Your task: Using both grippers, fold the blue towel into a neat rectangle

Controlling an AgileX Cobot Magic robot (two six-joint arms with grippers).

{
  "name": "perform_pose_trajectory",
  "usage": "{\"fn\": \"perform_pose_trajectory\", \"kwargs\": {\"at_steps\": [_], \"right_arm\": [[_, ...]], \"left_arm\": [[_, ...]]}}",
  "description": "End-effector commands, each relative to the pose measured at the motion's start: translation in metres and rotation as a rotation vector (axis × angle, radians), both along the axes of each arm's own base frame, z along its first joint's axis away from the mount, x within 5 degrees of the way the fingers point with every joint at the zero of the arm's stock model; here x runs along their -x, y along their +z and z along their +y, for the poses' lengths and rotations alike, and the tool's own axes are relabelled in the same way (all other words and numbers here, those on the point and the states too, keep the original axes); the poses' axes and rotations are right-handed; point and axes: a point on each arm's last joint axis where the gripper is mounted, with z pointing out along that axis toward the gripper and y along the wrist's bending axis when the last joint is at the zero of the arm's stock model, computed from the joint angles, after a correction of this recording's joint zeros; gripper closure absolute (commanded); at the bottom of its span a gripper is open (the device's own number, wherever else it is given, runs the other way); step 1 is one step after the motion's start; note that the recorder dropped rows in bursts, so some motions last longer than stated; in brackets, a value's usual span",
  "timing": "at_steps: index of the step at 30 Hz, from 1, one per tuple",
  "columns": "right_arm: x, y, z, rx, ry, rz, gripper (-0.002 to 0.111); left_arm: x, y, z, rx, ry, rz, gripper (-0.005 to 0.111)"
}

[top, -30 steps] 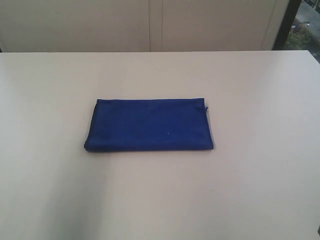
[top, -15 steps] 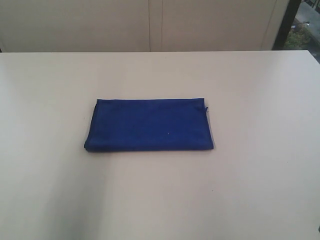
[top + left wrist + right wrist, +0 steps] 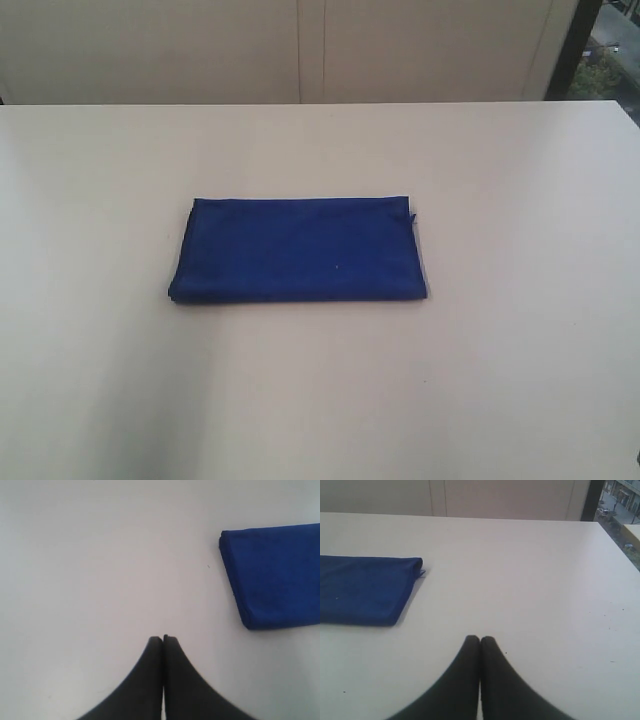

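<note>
Pale worktop (image 3: 520,380) bears the royal-blue microfibre towel (image 3: 300,250), unmoved, already a neat rectangle; black left hand (image 3: 163,638) and right hand (image 3: 480,638) sit pinched shut, empty, so folding looks done.

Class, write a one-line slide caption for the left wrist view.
Left gripper, jaws shut, apart from the folded blue towel on the white table.

**Blue towel folded flat, both grippers clear**

The blue towel (image 3: 298,250) is seen folded into a neat, flat rectangle at the centre of the exterior frame, its long side laid across. The left gripper (image 3: 163,639) and right gripper (image 3: 480,639) are pictured with fingers pressed together, apart from the cloth.
</note>
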Motion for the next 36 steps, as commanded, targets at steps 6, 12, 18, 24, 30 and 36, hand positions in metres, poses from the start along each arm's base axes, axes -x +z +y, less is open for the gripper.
{"fn": "perform_pose_trajectory", "kwargs": {"at_steps": [6,12,18,24,30,36], "right_arm": [[0.0,0.0,-0.001,-0.001,-0.012,-0.01,0.108],[0.0,0.0,-0.001,-0.001,-0.012,-0.01,0.108],[0.0,0.0,-0.001,-0.001,-0.012,-0.01,0.108],[0.0,0.0,-0.001,-0.001,-0.012,-0.01,0.108],[0.0,0.0,-0.001,-0.001,-0.012,-0.01,0.108],[0.0,0.0,-0.001,-0.001,-0.012,-0.01,0.108]], "left_arm": [[0.007,0.005,0.0,0.01,0.003,-0.039,0.107],[0.039,0.013,0.001,-0.008,-0.007,-0.146,0.107],[0.076,-0.018,0.002,-0.022,-0.007,-0.219,0.107],[0.098,-0.061,0.004,-0.055,-0.004,-0.239,0.107],[0.108,-0.098,0.004,-0.061,-0.006,-0.245,0.107],[0.111,-0.122,0.004,-0.061,-0.006,-0.224,0.107]]}}
